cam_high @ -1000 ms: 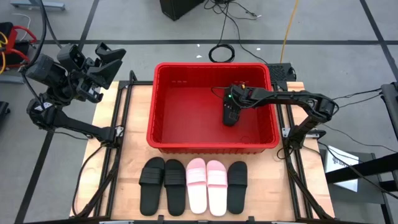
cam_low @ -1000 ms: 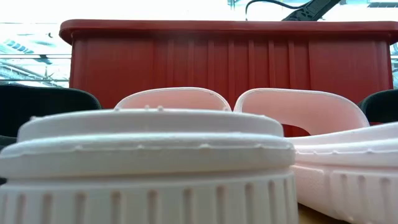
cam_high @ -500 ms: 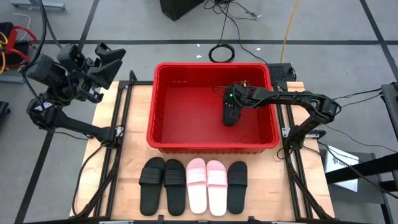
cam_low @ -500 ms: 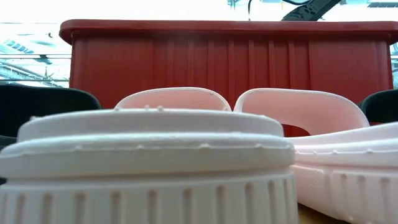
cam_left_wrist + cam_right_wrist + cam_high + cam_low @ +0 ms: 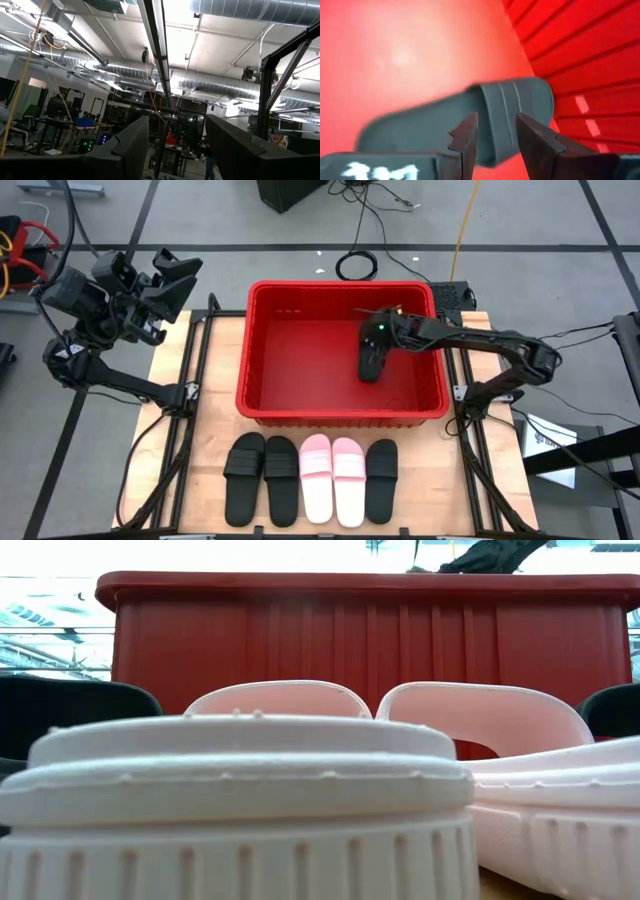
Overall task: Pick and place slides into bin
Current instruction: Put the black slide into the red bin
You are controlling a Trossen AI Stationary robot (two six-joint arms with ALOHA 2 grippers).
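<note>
So the right gripper [image 5: 375, 352] sits inside the bin [image 5: 262, 350], over toward the 3 o'clock side of its floor, right above one black slide [image 5: 371, 366] lying flat there. In the right wrist view the fingers [image 5: 466, 137] are parted with the slide's strap showing between them, nothing pinched, which looks like a drop-off that's done. The other five slides wait in a neat row at 6 o'clock of the bin: black pair [image 5: 262, 477], pink pair [image 5: 333, 479], one more black [image 5: 381, 478]. The left gripper [image 5: 165, 285] is parked up at 9 o'clock off the table, jaws apart, out of the way.
</note>
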